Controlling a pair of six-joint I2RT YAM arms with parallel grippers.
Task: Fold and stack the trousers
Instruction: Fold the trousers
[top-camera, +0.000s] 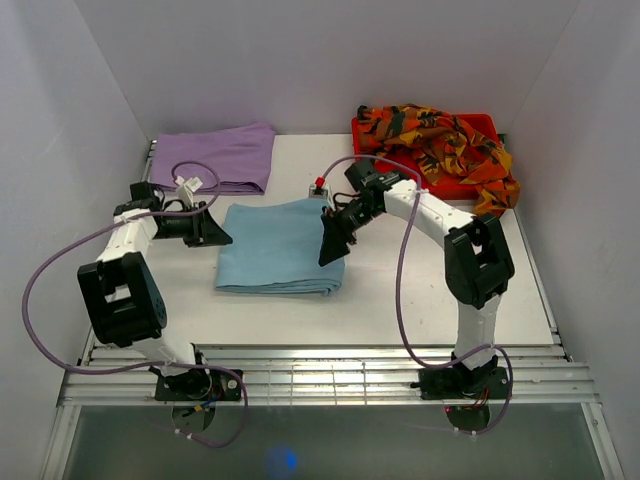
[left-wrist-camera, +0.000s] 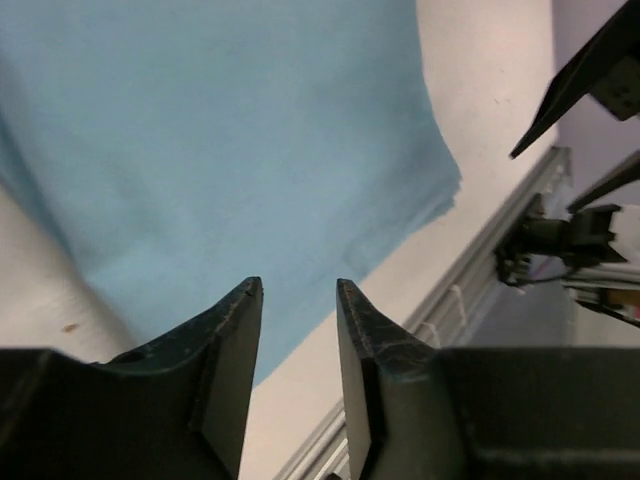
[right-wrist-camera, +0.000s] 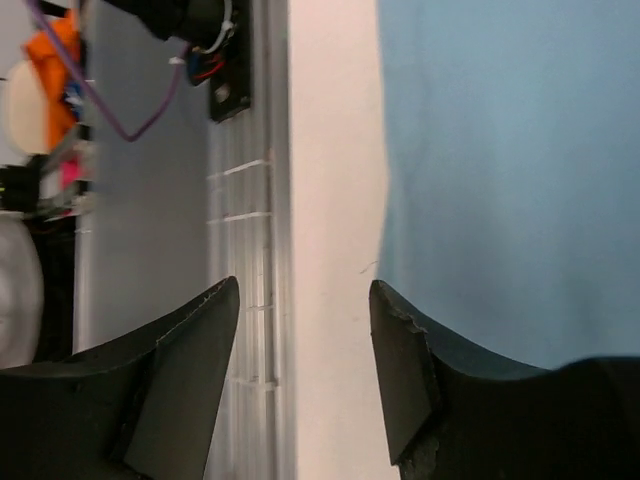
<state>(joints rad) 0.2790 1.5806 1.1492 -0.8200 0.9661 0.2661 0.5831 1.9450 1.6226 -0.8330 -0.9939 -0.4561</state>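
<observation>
- The folded light blue trousers (top-camera: 280, 245) lay flat in the middle of the worktop (top-camera: 400, 290). The step seemed to be moving them onto a stack, best done by pinching all layers at both side edges and lifting level.
- The left hand (top-camera: 207, 232) sat just beside their left edge, part-open and empty. The right hand (top-camera: 333, 240) sat at their right edge, wide and empty.
- Beyond their far-left corner lay the folded lilac trousers (top-camera: 220, 155). Beyond their far-right corner, the patterned trousers (top-camera: 450, 145) were heaped in a red bin (top-camera: 362, 130).
</observation>
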